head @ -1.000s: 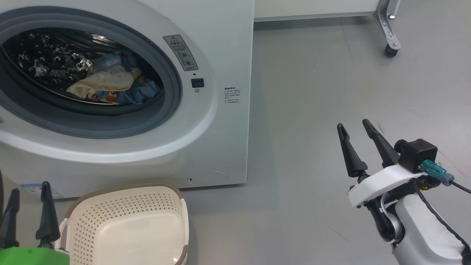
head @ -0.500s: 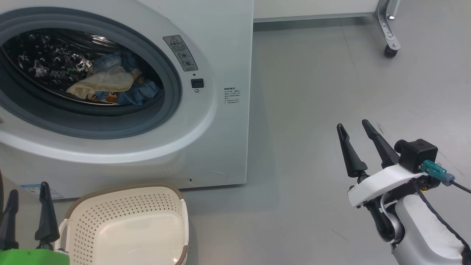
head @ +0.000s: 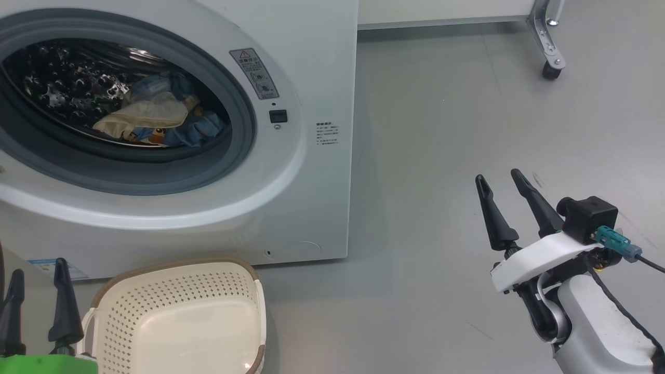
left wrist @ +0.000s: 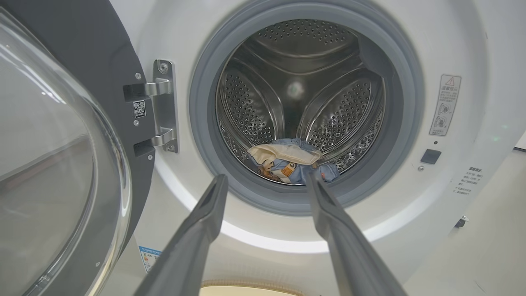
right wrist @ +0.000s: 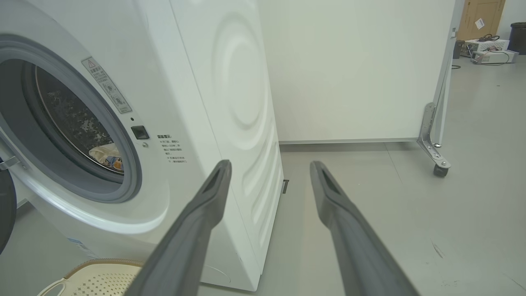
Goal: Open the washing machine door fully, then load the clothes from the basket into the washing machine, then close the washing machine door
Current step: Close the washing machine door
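- Barely anything has moved since a second ago: in the head view the left gripper has slid a hair down and left at the bottom corner, and the right gripper hasn't budged.
- Same view: the left fingers are spread and point up, just beside the basket, which sits on the floor right in front of the washer. The basket's bare cream bottom is showing.
- The clothes are in the drum, a cream piece lying on top of blue fabric with orange prints.
- The right gripper is off to the right over the floor, well apart from the washer, fingers spread too. A caster sits at the far top right.
- Left wrist view: the door is swung out wide on the left, hanging off its hinge. The two fingers are wide apart and point at the opening, with the clothes showing between the tips at the bottom of the drum. A sliver of basket rim peeks in at the bottom edge.
- Right wrist view: the fingers are wide apart, one in front of the washer's side panel and the other over the floor. You can just see the clothes through the opening on the left, and a corner of the basket at the bottom left.
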Robot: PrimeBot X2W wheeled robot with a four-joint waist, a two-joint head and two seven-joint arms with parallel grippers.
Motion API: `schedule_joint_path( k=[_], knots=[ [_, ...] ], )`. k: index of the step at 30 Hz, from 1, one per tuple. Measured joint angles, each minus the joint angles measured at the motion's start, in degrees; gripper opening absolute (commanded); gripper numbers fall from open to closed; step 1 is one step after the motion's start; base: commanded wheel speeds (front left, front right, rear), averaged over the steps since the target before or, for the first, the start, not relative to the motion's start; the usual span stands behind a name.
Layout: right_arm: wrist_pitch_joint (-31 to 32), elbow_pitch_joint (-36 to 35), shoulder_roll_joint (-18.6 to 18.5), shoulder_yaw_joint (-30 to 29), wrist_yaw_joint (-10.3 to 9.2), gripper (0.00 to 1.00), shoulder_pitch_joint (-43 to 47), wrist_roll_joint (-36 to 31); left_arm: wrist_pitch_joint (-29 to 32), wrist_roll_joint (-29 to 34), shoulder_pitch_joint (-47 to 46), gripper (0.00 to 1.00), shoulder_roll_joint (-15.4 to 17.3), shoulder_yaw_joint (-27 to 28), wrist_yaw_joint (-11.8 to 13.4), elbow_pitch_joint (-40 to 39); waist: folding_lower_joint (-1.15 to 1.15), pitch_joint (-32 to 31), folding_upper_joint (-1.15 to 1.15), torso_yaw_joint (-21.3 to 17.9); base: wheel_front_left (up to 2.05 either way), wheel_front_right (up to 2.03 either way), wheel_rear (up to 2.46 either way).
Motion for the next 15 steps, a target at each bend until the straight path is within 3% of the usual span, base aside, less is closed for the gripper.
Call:
schedule_joint_path(
  k=[15],
  knots=[
    [0.0,0.1,0.0,0.0,0.00,1.00,0.0,0.1,0.0,1.3,0.2,1.00,-0.8,1.4,-0.7,-0.1,0.00,0.1,0.00,0.0,-0.69,0.69,0.00]
  ],
)
